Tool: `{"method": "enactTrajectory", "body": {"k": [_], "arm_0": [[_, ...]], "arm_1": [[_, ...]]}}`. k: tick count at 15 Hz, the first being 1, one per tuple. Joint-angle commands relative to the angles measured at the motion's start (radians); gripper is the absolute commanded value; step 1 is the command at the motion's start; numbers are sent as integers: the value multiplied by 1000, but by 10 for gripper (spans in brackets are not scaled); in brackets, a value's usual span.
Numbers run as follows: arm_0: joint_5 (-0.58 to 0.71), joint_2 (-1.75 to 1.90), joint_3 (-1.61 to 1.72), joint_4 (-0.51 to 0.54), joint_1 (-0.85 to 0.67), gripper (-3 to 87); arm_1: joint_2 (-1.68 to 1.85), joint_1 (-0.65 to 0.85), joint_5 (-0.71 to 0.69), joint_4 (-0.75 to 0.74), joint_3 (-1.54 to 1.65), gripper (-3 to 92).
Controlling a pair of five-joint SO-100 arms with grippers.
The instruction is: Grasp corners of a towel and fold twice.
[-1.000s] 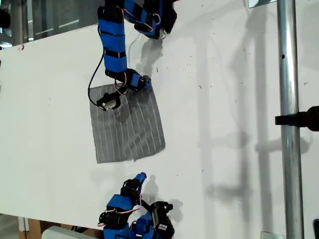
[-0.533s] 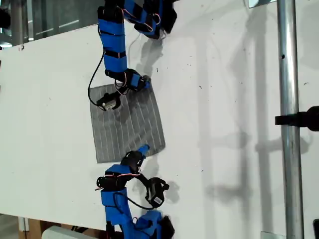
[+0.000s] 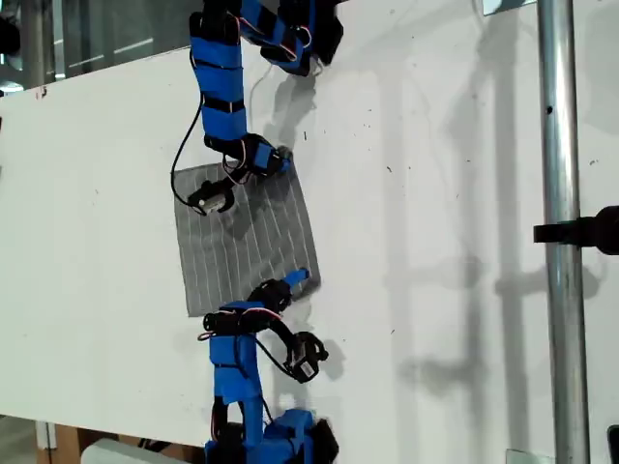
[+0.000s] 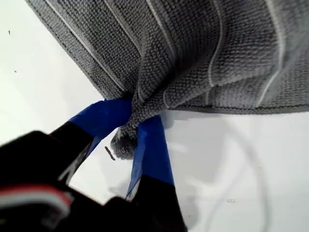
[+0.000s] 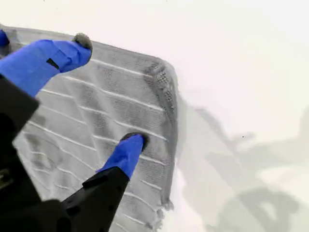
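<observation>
Second tool (image 3: 293,281) has just come up from the desk's edge at the bottom of the exterior view. It now stands at the towel's (image 3: 247,242) corner (image 5: 161,70) nearest that edge. Its jaws are spread wide, with one fingertip (image 5: 131,145) hovering above the cloth and the other over the cloth's border, so nothing is held yet.

The first tool (image 3: 208,200) has not shifted. Its jaws are clamped on a bunched corner (image 4: 123,145) at the towel's far side, and the fabric puckers up between them.

The towel itself lies flat and unfolded on the white desk (image 3: 435,193), towards the exterior view's left. A metal pole (image 3: 561,242) stands well apart on that view's right.

To my eye, one corner is secured and the other is only lined up. The second tool has to close on it before the first fold can begin.
</observation>
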Motion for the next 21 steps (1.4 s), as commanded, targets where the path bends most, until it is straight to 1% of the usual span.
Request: {"method": "enactTrajectory", "body": {"k": [1,3,6,8,9,10,11,12,13,16,19,21], "arm_0": [[-49,-48,-49,-28,-20,310],[-98,-132,-87,-29,-18,297],[-150,-276,-187,17,-20,272],[-153,-357,-288,77,-21,241],[-153,-383,-316,92,-21,210],[-152,-400,-337,117,-18,102],[-152,-400,-337,126,-14,20],[-147,-390,-339,138,-6,-27],[-152,-377,-339,150,3,-29],[-112,-293,-334,155,58,-29],[-110,-176,-334,209,127,-29],[-124,-101,-321,245,181,-29]], "arm_1": [[18,-12,8,-21,-3,-2],[18,-14,8,-20,-3,-2],[20,-17,6,-15,-3,-2],[21,-20,6,-14,-3,-2],[23,-23,8,-14,-3,-2],[28,-25,8,-11,-2,-2],[34,-29,8,-8,-2,-2],[43,-37,17,0,0,-2],[63,-44,29,14,0,-2],[184,-98,94,100,2,-2],[383,-209,204,209,11,-2],[529,-290,270,253,15,-2]]}}
